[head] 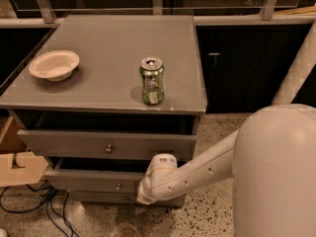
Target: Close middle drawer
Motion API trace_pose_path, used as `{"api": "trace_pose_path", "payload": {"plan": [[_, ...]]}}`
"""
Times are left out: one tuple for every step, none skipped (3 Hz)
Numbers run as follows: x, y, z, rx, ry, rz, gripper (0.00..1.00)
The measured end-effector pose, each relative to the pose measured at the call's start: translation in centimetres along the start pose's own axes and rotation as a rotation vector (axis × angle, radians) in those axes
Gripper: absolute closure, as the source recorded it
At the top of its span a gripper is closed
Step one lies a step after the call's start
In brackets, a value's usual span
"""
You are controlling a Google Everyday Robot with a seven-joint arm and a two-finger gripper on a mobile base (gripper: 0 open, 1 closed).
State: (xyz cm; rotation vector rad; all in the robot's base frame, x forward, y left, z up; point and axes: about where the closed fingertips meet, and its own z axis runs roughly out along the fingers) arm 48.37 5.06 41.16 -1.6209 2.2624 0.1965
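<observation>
The robot's white arm reaches down low to the grey cabinet. Its hand is at the right end of the middle drawer, right by the front. The hand is spread open. The middle drawer sticks out a little, with a dark gap above it. Its small round knob is just left of the hand. The top drawer sticks out too. On the counter stand a green can and a white bowl, well apart.
</observation>
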Motion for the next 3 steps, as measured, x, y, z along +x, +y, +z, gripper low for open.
{"api": "trace_pose_path", "payload": {"plan": [[0.0,0.0,0.0,0.0,0.0,0.0,0.05],[0.0,0.01,0.01,0.0,0.0,0.0,0.0],[0.0,0.01,0.01,0.0,0.0,0.0,0.0]]}}
